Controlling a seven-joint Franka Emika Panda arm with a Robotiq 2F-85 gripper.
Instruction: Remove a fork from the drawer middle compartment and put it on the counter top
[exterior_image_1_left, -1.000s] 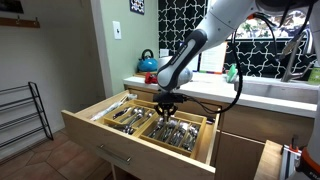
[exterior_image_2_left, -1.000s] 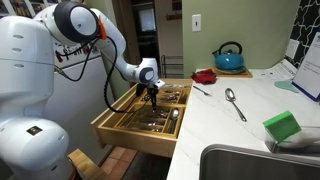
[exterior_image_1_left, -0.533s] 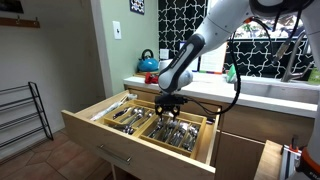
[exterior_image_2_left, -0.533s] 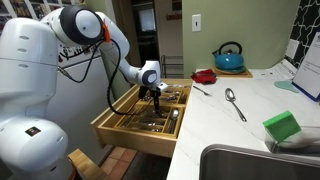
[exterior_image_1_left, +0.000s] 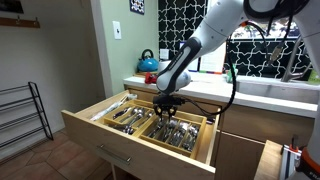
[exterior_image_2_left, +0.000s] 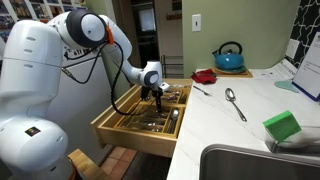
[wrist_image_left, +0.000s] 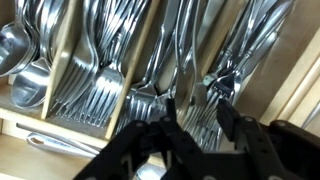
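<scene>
The drawer (exterior_image_1_left: 108, 141) stands pulled out below the counter top (exterior_image_1_left: 268, 94), and both show in the exterior views, the drawer (exterior_image_2_left: 122, 131) and the counter top (exterior_image_2_left: 240, 128). Its wooden organiser holds silver cutlery in long sections. My gripper (exterior_image_1_left: 165, 104) hangs low over the organiser's middle part, and it also shows in an exterior view (exterior_image_2_left: 155, 94). In the wrist view the gripper (wrist_image_left: 197, 118) is open, its two black fingers straddling a row of forks (wrist_image_left: 196, 70) in the middle compartment (wrist_image_left: 160, 60). Nothing is between the fingers.
A blue kettle (exterior_image_2_left: 229, 56), a red item (exterior_image_2_left: 205, 75), a loose spoon (exterior_image_2_left: 233, 102) and a green sponge (exterior_image_2_left: 282, 126) lie on the counter. A sink (exterior_image_2_left: 250, 165) is at its near end. A metal rack (exterior_image_1_left: 25, 115) stands on the floor beside the drawer.
The gripper has shifted slightly over the organiser and has opened wider. The cutlery has not moved.
</scene>
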